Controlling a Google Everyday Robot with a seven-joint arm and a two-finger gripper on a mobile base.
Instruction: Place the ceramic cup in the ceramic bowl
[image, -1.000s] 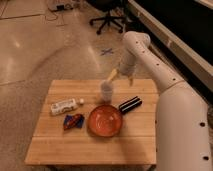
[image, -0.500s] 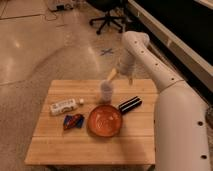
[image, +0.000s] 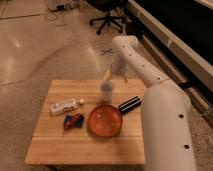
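Note:
The ceramic cup (image: 106, 92), small and whitish-grey, stands upright on the wooden table (image: 55, 145), just behind the bowl. The ceramic bowl (image: 105, 120) is wide, shallow and orange-red, and holds nothing. My gripper (image: 115, 77) hangs from the white arm (image: 150, 95) just above and behind the cup, slightly to its right. Its fingers are spread and hold nothing. It does not touch the cup.
A white labelled bottle (image: 64, 106) lies on its side at the left. A small red-and-blue packet (image: 73, 120) lies in front of it. A black-and-white striped bar (image: 130, 104) lies right of the bowl. An office chair (image: 107, 20) stands on the floor behind.
The gripper has shifted only slightly near the cup. The cup, bowl and other things have not moved.

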